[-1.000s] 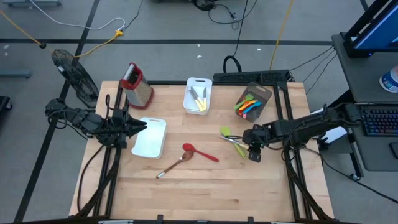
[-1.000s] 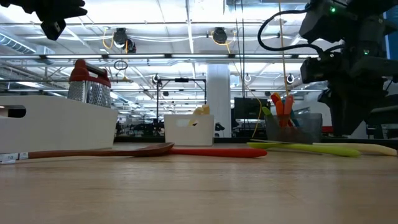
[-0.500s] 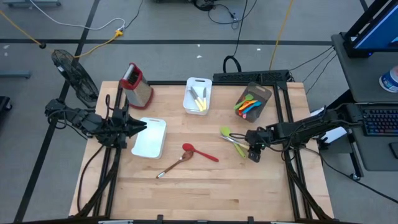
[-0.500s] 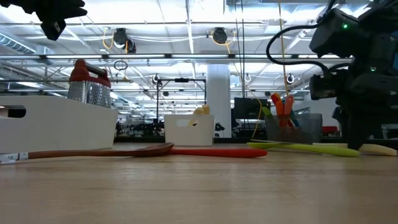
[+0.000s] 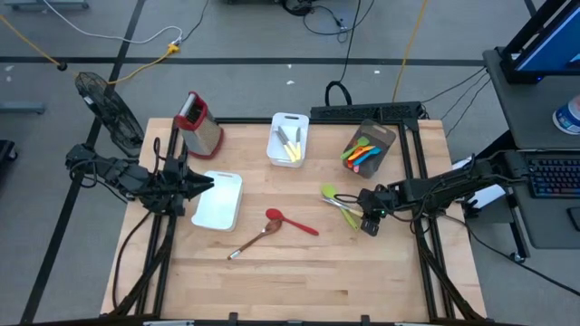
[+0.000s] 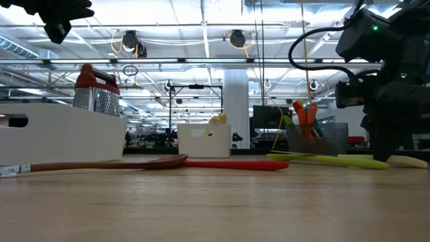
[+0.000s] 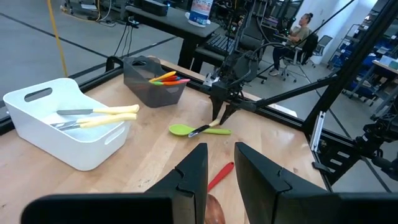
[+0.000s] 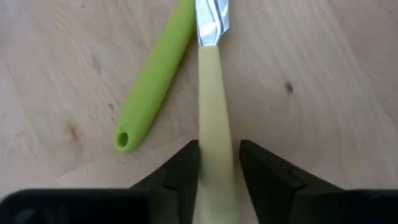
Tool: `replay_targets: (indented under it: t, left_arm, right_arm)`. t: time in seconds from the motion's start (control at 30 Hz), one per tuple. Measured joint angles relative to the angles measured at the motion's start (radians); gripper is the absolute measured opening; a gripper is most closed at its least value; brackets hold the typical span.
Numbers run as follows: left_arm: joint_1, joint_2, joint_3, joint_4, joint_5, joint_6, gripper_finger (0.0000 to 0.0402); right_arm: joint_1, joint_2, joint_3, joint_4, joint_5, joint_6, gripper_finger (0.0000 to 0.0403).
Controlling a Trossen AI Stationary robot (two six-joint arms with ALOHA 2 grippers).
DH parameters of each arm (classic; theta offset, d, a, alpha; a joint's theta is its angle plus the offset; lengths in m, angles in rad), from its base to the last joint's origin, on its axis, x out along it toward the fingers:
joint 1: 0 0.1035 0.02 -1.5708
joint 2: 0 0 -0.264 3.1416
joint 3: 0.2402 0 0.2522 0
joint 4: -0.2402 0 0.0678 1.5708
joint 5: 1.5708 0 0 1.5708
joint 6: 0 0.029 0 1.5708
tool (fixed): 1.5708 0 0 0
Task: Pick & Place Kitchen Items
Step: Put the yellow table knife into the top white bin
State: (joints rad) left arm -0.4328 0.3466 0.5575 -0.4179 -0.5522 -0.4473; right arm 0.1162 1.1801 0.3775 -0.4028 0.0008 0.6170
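The wooden bench (image 5: 299, 263) carries everything here. Near its far left corner stands a metal box grater (image 5: 198, 123) with a red top, and just nearer lies a white tray (image 5: 218, 200) by the left edge. At the middle of the far edge sits a white bin (image 5: 289, 139) holding cream knives (image 7: 99, 116); toward the far right corner a grey bin (image 5: 370, 148) holds orange, green and blue utensils (image 5: 361, 154).

The left pincer (image 5: 205, 184) hangs above the left edge, over the tray, its fingers a small way apart with nothing between them.

Mid-bench lie a red spoon (image 5: 290, 221) and a brown wooden spoon (image 5: 254, 242), their heads touching. Toward the right edge lies a green spoon (image 5: 337, 203), and beside it a cream knife (image 8: 211, 74) that crosses its handle.

The right pincer (image 5: 369, 220) is low over that knife's handle end. In the right wrist view the cream handle runs between the two dark fingers (image 8: 180, 171), which sit close on either side; they are still closing on it, with a small gap left at the right-hand finger.
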Motion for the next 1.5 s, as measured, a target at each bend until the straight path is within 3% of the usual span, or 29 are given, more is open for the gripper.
replay_targets:
  t: [0.17, 1.23, 1.5]
  left_arm:
    - [0.000, 0.000, 0.000, 0.001, 0.000, -0.001, 0.0081]
    - [0.000, 0.000, 0.000, 0.026, -0.017, -0.013, 0.0081]
    - [0.000, 0.000, 0.000, 0.038, -0.019, -0.010, 0.0081]
  right_arm:
    - [0.000, 0.000, -0.001, -0.002, 0.001, -0.007, 0.0064]
    - [0.000, -0.092, 0.093, 0.022, -0.006, -0.032, 0.0064]
    - [-0.001, -0.127, 0.094, 0.161, -0.031, 0.005, 0.0064]
